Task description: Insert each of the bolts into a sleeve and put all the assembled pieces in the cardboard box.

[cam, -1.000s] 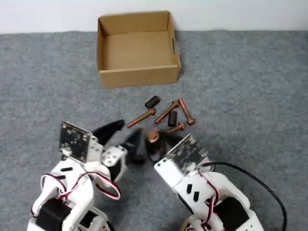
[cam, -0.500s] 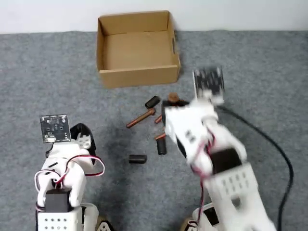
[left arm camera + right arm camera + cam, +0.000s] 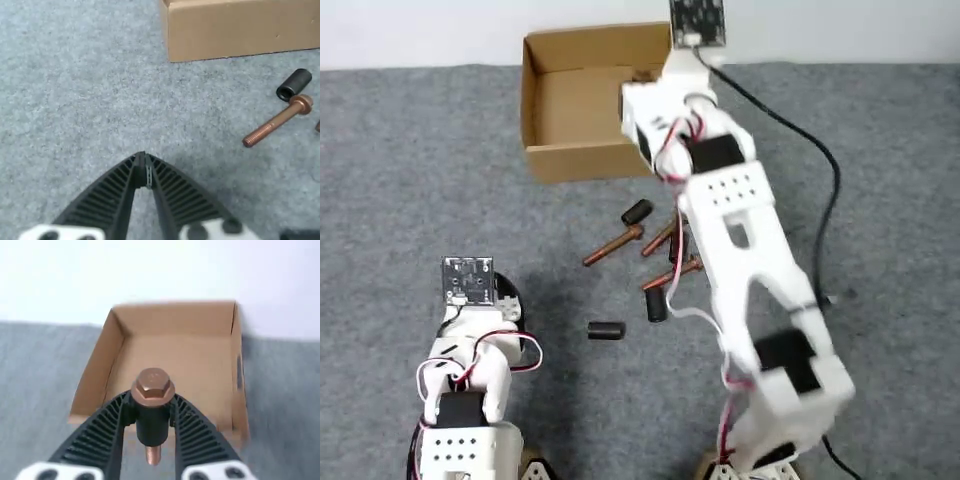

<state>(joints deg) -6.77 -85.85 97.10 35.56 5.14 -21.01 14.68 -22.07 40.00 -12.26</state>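
**Piece (image 3: 152,415).** A copper bolt (image 3: 153,386) sits in a black sleeve (image 3: 152,427). The hexagonal head is at the top, and the threaded tip shows just below the sleeve. I see my right end effector (image 3: 151,407) clamped on the sleeve, with one ribbed finger on each side. The piece hangs upright in front of the open box (image 3: 95,375). From the wrist view I cannot tell whether it is over the box floor.

**Right arm (image 3: 730,230).** In the high view it lies stretched across the loose parts, with its wrist over the right near corner of the box (image 3: 570,160).

**Loose parts.** Loose bolts (image 3: 613,245) lie on the grey tabletop (image 3: 420,180) between the box and the arm bases, some partly hidden under the right arm. One spare sleeve (image 3: 637,212) lies just beside a bolt head. Another, the lone sleeve (image 3: 606,330), lies apart and nearer the bases.

**Left end effector (image 3: 143,159).** Its fingers are pressed together and hold nothing. It points down at bare carpet, well apart from the box and from the parts.
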